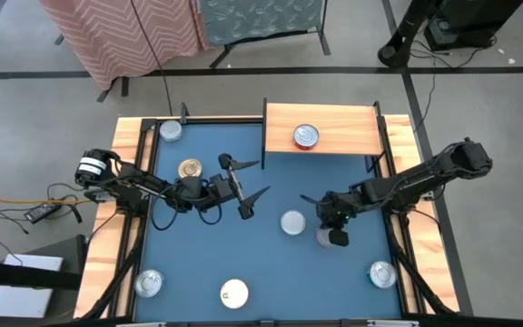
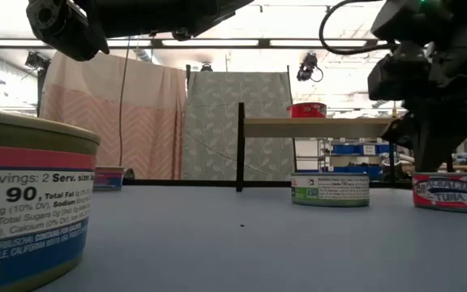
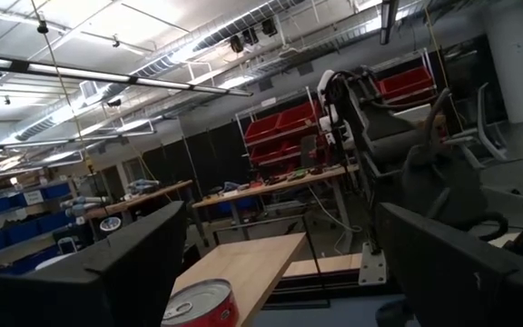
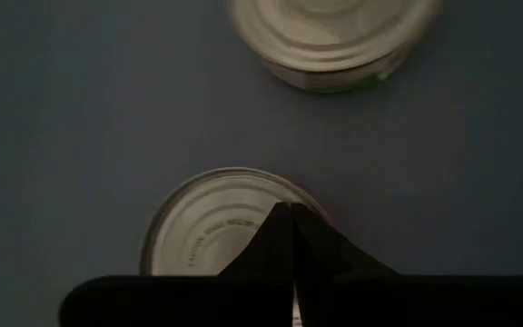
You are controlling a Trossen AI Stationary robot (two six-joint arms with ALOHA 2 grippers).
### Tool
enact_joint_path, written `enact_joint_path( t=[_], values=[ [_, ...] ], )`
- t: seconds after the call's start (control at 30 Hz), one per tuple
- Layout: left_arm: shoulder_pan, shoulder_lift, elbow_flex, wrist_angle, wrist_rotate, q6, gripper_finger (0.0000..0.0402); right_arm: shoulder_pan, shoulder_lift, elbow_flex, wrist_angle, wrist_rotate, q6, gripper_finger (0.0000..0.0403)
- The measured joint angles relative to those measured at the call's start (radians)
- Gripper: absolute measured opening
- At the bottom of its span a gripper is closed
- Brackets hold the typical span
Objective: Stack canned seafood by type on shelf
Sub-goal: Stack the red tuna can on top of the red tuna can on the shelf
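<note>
On the light-wood shelf at the table's far edge sits one red-sided tin, alone. Left gripper hangs mid-table, fingers spread wide, nothing between them, pointing toward the shelf; gold-lidded tin lies just behind it on the blue table. Right gripper sits right of centre, fingers pressed together, tips directly above a silver-lidded tin; whether they touch the lid cannot be told. Second silver tin lies just beside it. Other tins scattered: silver at far-left corner, silver near-left, white-lidded at near edge, silver near-right
</note>
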Motion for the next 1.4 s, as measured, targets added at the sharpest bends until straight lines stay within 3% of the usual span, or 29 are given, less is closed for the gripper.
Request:
enact_joint_path(
  t=[0.57,0.93,1.13,1.4],
  values=[
    [0.000,0.000,0.000,-0.003,0.000,0.000,0.0362,-0.033,-0.004,0.004,-0.068,0.033,-0.033,0.0003],
    [-0.012,0.000,0.000,-0.007,0.000,-0.006,0.0362,-0.107,-0.003,-0.033,-0.013,0.058,-0.102,0.0003],
    [-0.013,0.000,0.000,-0.022,0.000,-0.005,0.0362,-0.111,0.001,-0.045,-0.013,0.177,-0.124,0.0003],
    [-0.012,0.000,-0.001,-0.025,0.000,-0.004,0.0362,-0.108,0.002,-0.045,-0.019,0.183,-0.128,0.0003]
  ],
)
